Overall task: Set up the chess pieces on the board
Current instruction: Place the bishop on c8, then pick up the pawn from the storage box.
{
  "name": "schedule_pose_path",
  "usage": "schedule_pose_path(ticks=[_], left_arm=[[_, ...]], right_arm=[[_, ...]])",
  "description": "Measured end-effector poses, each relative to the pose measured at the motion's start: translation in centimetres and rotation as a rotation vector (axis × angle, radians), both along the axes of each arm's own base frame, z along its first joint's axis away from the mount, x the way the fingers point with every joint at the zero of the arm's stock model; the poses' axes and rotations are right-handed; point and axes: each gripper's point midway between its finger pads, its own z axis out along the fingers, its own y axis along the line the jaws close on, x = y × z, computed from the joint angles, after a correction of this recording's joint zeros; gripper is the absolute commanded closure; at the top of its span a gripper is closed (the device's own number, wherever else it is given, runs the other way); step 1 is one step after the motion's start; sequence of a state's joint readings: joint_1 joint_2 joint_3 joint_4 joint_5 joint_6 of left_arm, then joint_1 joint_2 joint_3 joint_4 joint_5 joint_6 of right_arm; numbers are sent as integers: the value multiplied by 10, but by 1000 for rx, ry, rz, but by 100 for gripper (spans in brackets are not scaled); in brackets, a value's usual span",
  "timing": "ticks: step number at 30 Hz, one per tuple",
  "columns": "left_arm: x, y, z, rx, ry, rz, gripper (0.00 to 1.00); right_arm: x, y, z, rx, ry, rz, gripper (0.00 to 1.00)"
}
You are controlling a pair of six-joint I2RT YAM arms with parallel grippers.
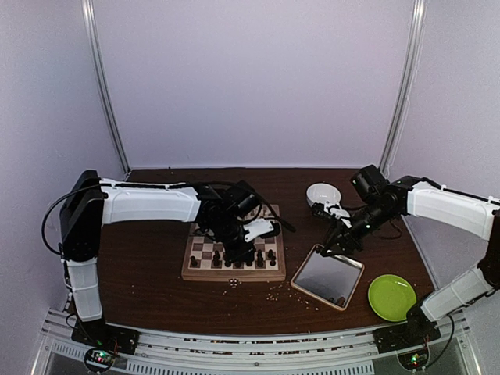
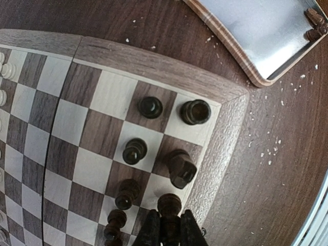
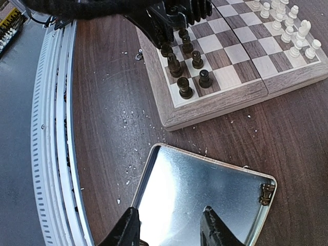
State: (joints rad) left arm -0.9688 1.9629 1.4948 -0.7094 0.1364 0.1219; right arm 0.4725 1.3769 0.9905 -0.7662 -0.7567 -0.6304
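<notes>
Left pincer (image 2: 166,231), jaws closed narrowly on the stem of a dark chessman (image 2: 169,204), which it holds upright at the near edge of the chessboard (image 2: 225,148). Whether the base touches its square cannot be told. Other dark chessmen (image 2: 180,168) stand just beyond in two rows along that edge, the nearest just beside the fingers.

Risk 1: as the jaws part, a finger may brush a neighbour and topple it, and one fall could carry down the row.

Risk 2: a release off the vertical, or astride a line between squares, could leave the piece leaning or rolling over the rim onto the worktop (image 2: 287,154).

Beyond the board corner lies the metal tray (image 3: 205,189). The right pincer (image 3: 171,229) hangs above the tray's far end, jaws partly apart and empty. Two dark pieces (image 3: 265,193) lie touching in the near right corner against the tray wall.

Risk 3: a finger may catch that wall and shift the tray, or take both pieces at once.

Cream chessmen (image 3: 287,25) stand ranked on the opposite half of the board, well apart from either pincer.
</notes>
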Motion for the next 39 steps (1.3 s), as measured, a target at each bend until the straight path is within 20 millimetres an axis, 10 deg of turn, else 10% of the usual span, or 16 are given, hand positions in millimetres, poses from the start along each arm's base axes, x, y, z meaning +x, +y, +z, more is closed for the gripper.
schedule_pose_path(ticks=[25, 32, 39], left_arm=[[-1, -3, -4, -4, 13, -5, 71], [1, 0, 52, -81, -63, 3, 67], [24, 20, 159, -265, -259, 93, 65]], right_arm=[[-2, -1, -2, -7, 15, 14, 59], [-5, -5, 2, -23, -1, 25, 61], [-26, -17, -11, -161, -82, 109, 64]])
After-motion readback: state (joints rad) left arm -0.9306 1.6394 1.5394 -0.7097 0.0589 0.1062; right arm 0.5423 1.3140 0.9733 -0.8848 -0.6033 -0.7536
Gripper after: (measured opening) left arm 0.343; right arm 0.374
